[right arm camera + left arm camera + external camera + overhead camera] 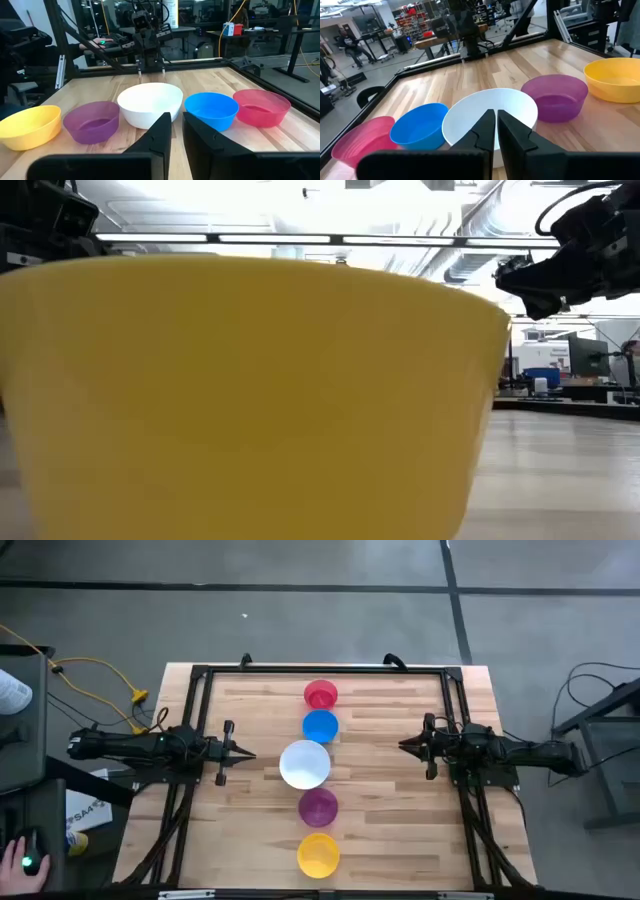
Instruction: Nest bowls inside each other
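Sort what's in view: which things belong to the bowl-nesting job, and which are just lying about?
Job:
pink-red bowl
blue bowl
white bowl
purple bowl
yellow bowl
left gripper and right gripper, both waiting at the table's sides

Lying about:
yellow cable on the floor
person's hand at the lower left edge

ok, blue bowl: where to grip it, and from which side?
Probably by the rim. The blue bowl sits upright and open, touching or nearly touching the pink-red bowl and white bowl in the row, so those sides are blocked. Come from above, one finger inside, on its left or right edge; the left gripper and right gripper look equally placed.
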